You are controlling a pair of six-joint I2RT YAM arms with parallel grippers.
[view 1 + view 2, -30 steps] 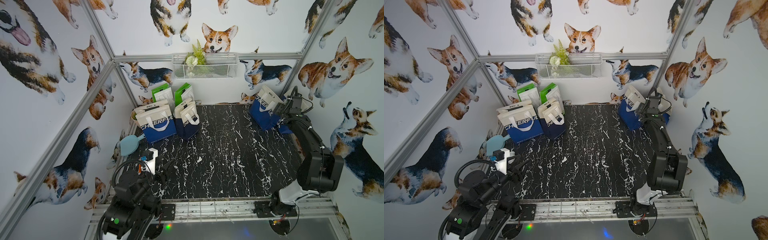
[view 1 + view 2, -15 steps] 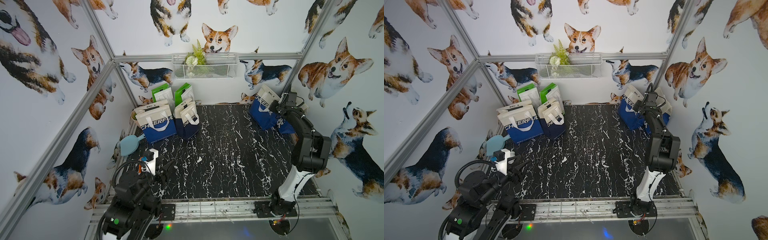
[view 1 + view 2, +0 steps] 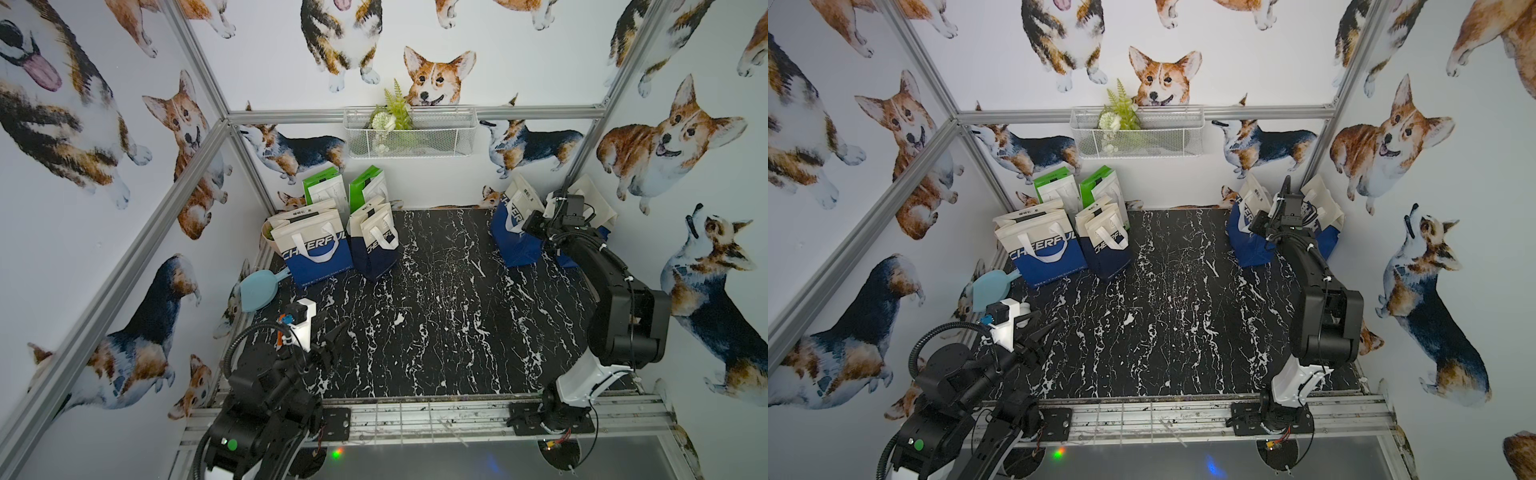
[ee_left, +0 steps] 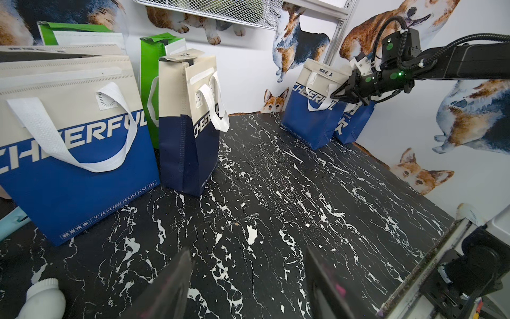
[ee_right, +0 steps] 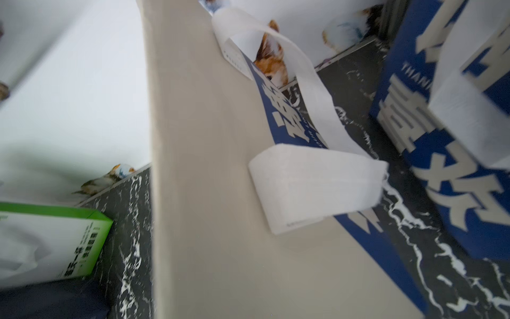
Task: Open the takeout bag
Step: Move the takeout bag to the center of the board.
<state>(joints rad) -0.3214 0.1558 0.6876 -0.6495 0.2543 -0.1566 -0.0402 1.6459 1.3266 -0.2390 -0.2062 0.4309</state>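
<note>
Marble tabletop (image 4: 276, 198): only left wrist view shows right end effector (image 4: 334, 95) pinching takeout bag (image 4: 306, 124).

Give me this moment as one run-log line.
right gripper: shut at upper edge of takeout bag, hold unconfirmed | left gripper: open, idle over table | takeout bag: upright

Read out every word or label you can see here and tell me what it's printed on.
"CHEERFUL": big blue bag, navy bag and right blue bag, partly under their handles.
"TAKE AWAY": bottom edge of the big blue bag.
"THAN", cut off: second blue bag on the right.
Chinese print on these and the green bags: too small or blurred to read.
</note>
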